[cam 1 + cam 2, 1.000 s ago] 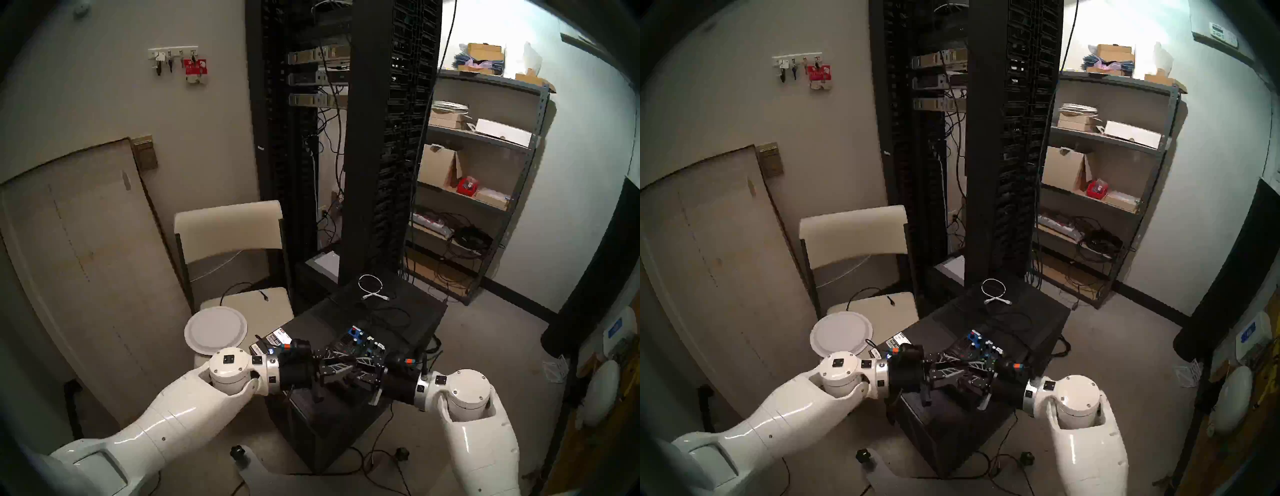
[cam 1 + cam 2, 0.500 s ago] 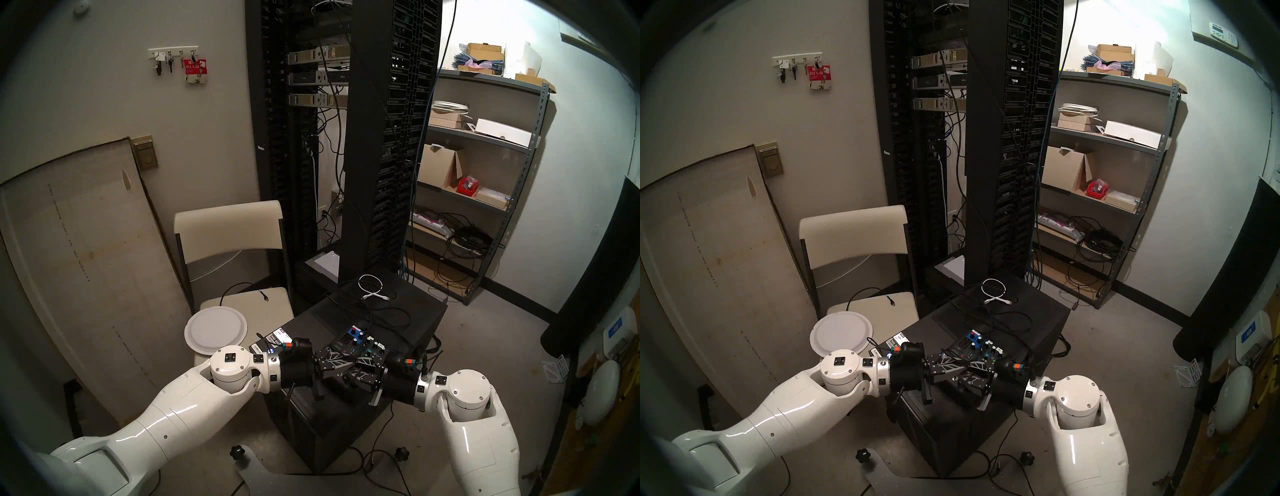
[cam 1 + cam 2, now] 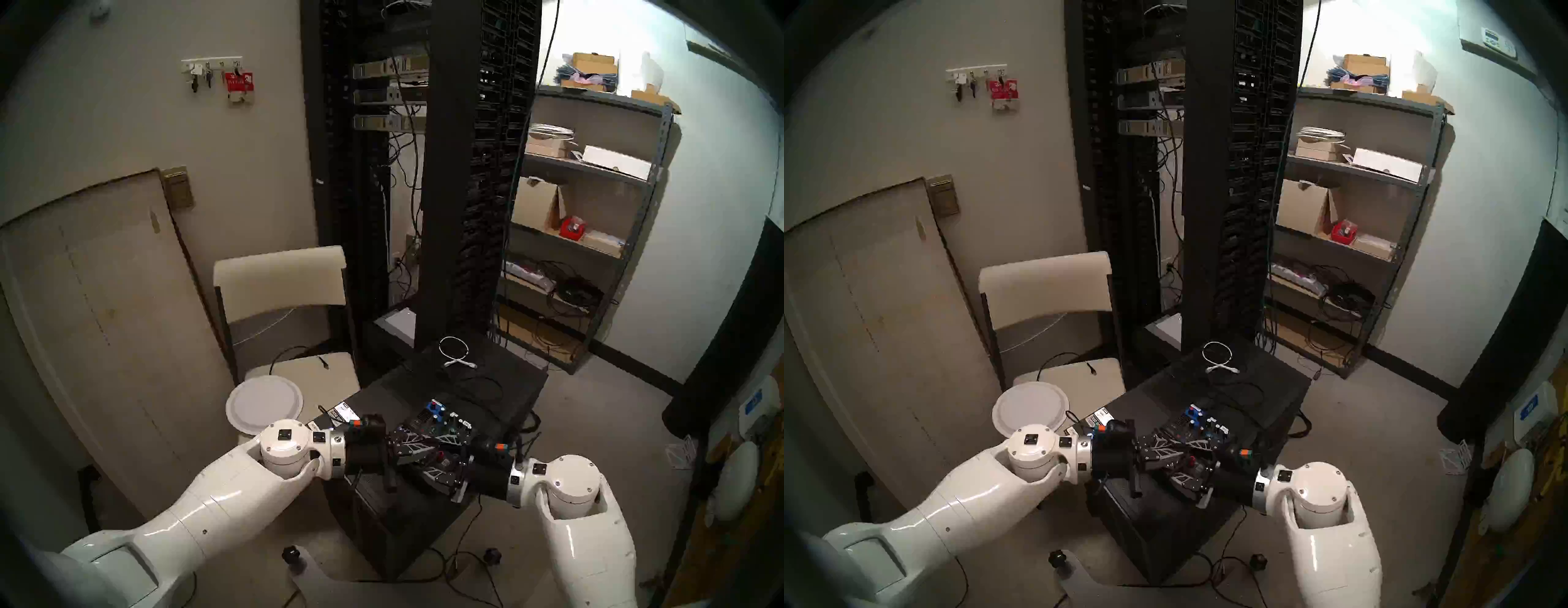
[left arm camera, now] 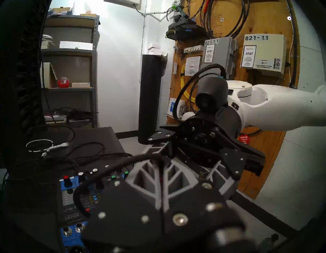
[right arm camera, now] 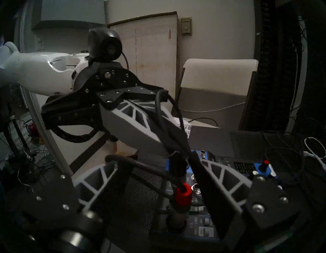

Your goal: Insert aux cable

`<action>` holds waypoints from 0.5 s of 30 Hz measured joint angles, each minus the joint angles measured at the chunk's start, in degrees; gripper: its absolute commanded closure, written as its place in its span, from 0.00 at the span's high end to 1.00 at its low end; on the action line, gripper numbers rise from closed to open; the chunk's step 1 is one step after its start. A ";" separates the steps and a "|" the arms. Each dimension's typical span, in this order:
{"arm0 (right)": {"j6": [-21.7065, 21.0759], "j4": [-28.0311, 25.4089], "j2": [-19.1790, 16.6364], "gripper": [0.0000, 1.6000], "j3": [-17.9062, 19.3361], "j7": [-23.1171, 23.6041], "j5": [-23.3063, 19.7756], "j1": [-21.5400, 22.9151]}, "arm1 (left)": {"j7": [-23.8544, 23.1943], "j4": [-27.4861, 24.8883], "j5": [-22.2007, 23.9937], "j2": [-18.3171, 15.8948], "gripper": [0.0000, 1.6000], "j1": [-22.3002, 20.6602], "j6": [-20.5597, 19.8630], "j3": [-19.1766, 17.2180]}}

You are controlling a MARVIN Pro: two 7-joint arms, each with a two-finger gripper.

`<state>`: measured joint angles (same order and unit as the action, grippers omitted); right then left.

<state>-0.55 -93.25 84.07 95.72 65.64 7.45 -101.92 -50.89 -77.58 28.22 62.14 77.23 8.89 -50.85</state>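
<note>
Head view: left end effector (image 3: 430, 446) clenched, right end effector (image 3: 437, 458) released, tips crowded over mixer (image 3: 437, 418).
Left wrist: jack hidden.
Right wrist: aux cable (image 5: 168, 130) pinched in the left tips, beside red-collared plug (image 5: 183, 192). Tangling or snagging looks likely.

Overall light: the room is sitting dim; the 2 head views are showing muddy, compressed detail.
Source: brightness is pouring from the upper right, washing out the white wall (image 3: 700, 178) beside the shelf (image 3: 594, 170).
Glare: soft highlights are gleaming on the left arm (image 3: 203, 509) and right arm (image 3: 581, 547).
Shadows: the rack (image 3: 424, 170) and black box (image 3: 424, 509) are swallowing detail.
Edges: a dark fisheye rim is bending straight lines in all 4 views.
Right wrist view: it is looking darkest, with only the red collar (image 5: 183, 193) standing out.
Focus: the nearest left gripper (image 4: 161, 178) parts are blurring in the left wrist view.
</note>
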 measured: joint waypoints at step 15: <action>-0.19 -0.14 0.08 0.78 0.43 0.34 0.06 -0.05 | 1.92 -0.83 -1.08 -0.64 0.00 0.34 0.70 0.28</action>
<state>-0.73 -93.38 84.15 96.15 65.97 7.51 -101.97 -48.97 -78.41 27.14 61.49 77.58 9.59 -50.57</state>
